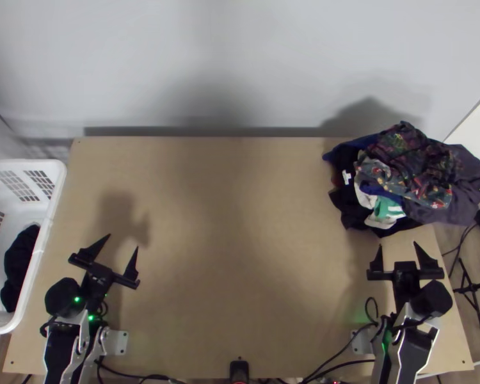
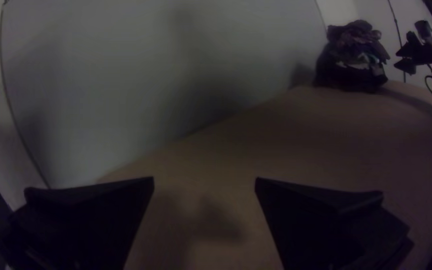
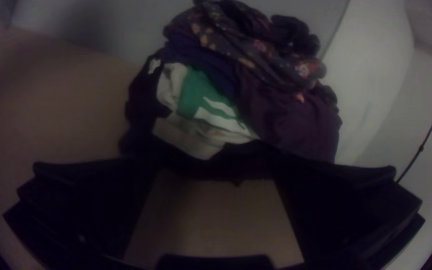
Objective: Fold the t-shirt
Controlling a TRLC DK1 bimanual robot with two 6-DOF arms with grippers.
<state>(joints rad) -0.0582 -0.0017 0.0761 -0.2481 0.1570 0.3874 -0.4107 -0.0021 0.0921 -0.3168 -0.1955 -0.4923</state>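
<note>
"Dark, patterned and green clothes point(image 1: 406, 173), bunched in a heap at the table's point(image 1: 240, 256) far right. T-shirt?"

"Can't tell which piece it is, nor its place. Left gripper point(image 1: 123, 241)?"

"Near left, over the table. Fingers wide apart, nothing between."

"Right gripper point(image 1: 398, 244)?"

"Also wide, also holding nothing. Near right, just short of the heap, not touching."

"Left side?"

"White basket point(image 1: 51, 217) beside the table, dark cloth point(image 1: 21, 256) bunched inside. Next."
</note>
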